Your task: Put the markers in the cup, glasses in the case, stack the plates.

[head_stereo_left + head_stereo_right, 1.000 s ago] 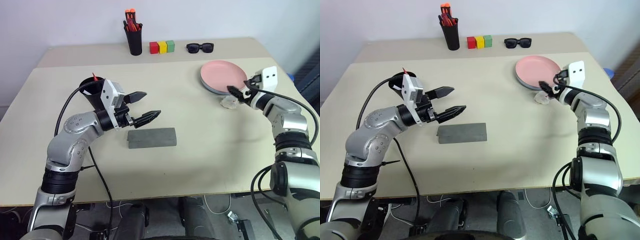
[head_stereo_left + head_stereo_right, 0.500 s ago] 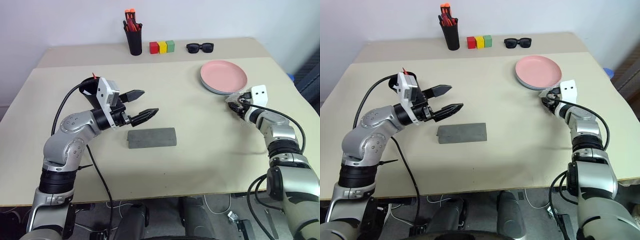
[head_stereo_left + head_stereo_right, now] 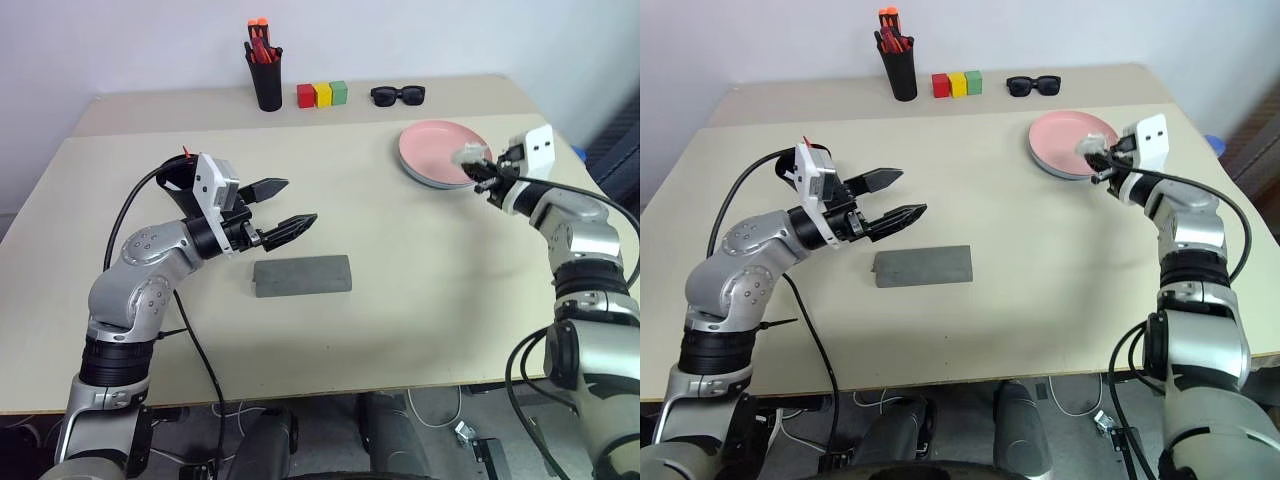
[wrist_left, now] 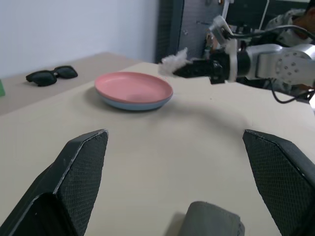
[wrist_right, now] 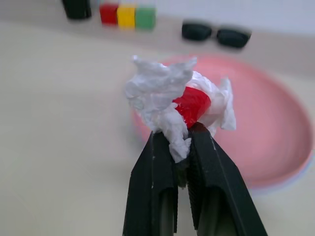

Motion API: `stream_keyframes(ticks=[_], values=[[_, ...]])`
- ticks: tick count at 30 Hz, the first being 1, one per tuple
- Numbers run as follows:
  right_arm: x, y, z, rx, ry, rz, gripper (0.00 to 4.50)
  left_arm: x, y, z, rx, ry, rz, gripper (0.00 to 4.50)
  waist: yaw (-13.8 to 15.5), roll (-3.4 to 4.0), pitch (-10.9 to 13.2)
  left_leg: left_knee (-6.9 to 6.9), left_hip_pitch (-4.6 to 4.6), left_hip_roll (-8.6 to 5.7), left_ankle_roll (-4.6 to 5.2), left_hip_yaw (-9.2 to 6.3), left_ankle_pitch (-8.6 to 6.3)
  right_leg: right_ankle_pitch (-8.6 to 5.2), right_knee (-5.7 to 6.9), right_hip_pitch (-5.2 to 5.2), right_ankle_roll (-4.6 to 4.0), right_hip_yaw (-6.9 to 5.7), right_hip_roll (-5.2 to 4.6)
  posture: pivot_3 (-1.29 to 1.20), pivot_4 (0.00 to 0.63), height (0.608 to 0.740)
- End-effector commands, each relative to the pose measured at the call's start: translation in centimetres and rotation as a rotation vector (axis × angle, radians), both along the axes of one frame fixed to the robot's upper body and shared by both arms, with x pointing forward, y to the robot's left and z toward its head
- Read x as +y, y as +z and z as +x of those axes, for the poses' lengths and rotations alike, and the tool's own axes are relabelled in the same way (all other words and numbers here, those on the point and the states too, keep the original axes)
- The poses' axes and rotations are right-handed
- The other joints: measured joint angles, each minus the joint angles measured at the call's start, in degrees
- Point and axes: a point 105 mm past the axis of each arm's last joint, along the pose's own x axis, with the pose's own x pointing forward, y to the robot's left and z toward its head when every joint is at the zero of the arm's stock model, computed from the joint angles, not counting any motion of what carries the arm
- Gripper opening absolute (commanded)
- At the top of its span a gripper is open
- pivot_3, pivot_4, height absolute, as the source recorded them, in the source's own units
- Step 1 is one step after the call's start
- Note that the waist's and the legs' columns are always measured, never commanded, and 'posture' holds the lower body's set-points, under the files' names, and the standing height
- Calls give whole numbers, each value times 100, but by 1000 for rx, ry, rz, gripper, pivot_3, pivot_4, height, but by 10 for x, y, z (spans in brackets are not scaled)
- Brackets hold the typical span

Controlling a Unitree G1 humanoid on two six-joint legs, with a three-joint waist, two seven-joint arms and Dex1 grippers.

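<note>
My right gripper (image 3: 481,171) is shut on a crumpled white paper wad (image 5: 172,98) with a red patch, held in the air over the near edge of the plates. The salmon pink plate (image 3: 440,150) rests on the light blue plate (image 4: 133,104) at the right of the table. The grey case (image 3: 302,275) lies closed in the middle. My left gripper (image 3: 300,203) hovers open just above and left of it. Behind that wrist stands the black cup (image 3: 180,187), with a marker's red tip (image 3: 187,152) poking out. The glasses are at the back of the table.
At the back of the table stand a black pen holder (image 3: 267,85) with orange-tipped pens, three coloured blocks (image 3: 323,94) and chunky black sunglasses (image 3: 398,95). A black cable (image 3: 195,350) hangs from the left arm over the front edge.
My right gripper dropped onto the paper wad beside the plates, shut on it and lifted it up over the plate's edge. The left arm stayed still.
</note>
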Motion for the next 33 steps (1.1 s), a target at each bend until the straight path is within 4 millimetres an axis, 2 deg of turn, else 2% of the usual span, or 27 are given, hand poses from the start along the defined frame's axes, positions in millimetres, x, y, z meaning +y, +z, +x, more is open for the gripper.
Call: stream_keyframes(ticks=[1,3,6,9,10,12,14,16,18,22,23,25,27,31,33], values=[[11,3,16,-28,-76,0,398,2,12,0,-57,14,-7,4500,-5,-1,-1,0,0,0,0,0,0,0,-1,0,0,0,0,0,150,740],[16,0,22,-19,-110,-14,1172,2,13,-1,-59,20,-7,4500,-6,-1,-1,-1,0,1,-2,0,1,0,-2,0,-1,0,0,0,150,740],[21,-3,26,-22,-135,-59,2686,4,13,-2,-59,32,-9,4500,23,-1,0,-2,-7,-1,-4,-3,2,0,-4,-3,-1,0,-1,0,150,740],[17,-2,27,-39,-175,-132,4209,8,13,-5,-56,48,-12,4500,13,-1,0,-2,-12,-5,-4,-4,2,1,-12,-4,0,0,-4,0,150,740],[15,-2,27,-43,-182,-144,4421,8,13,-5,-55,50,-16,4500,8,-1,0,-2,-12,-5,-4,-4,2,1,-12,-4,0,0,-4,0,150,740],[8,5,25,-61,-203,-109,4421,11,12,-6,-55,66,-16,4500,3,0,0,-4,-11,-4,-4,-4,2,1,-11,-6,0,0,-3,0,150,740],[9,14,22,-87,-146,-37,4421,14,11,-6,-57,78,-15,4500,3,-1,0,-4,-9,-3,-4,-4,2,1,-8,-5,0,0,-2,0,150,740],[23,22,16,-122,10,49,4421,18,11,-6,-68,87,-9,4500,-8,0,0,-3,-8,-2,-4,-4,2,1,-8,-4,0,0,0,0,150,740],[41,24,0,-134,226,93,4421,21,12,-9,-76,86,-5,4500,-11,0,0,-5,-8,0,-3,-3,2,1,-9,-4,0,0,2,0,150,740],[65,43,-67,-247,579,181,4421,26,14,-29,-61,3,-3,4500,18,3,0,-10,-9,3,1,-13,-1,0,-10,-4,1,-5,3,0,150,740],[67,45,-77,-230,622,214,4421,26,14,-32,-49,-11,-5,4500,23,3,0,-10,-15,3,1,-17,-1,0,-9,-7,1,-5,3,0,150,740],[79,43,-122,-124,833,216,4421,33,7,-48,-26,-53,35,4500,45,12,5,-1,-17,-3,5,-16,-3,0,-9,-7,1,-5,-4,0,150,740],[91,36,-156,-29,962,173,4421,40,-3,-59,-30,-66,99,4500,56,16,3,-1,-12,-3,43,-17,-24,0,-8,-3,1,-5,-7,0,150,740],[104,24,-184,22,1013,67,4421,57,-13,-68,-69,-31,155,4500,41,13,0,-2,20,10,44,-9,-26,-3,-12,30,-2,-5,8,0,150,740],[105,14,-188,19,978,1,4421,68,-16,-76,-56,-41,173,4500,46,11,1,-3,61,14,44,-7,-26,-5,-17,70,-5,-5,11,0,150,740]])
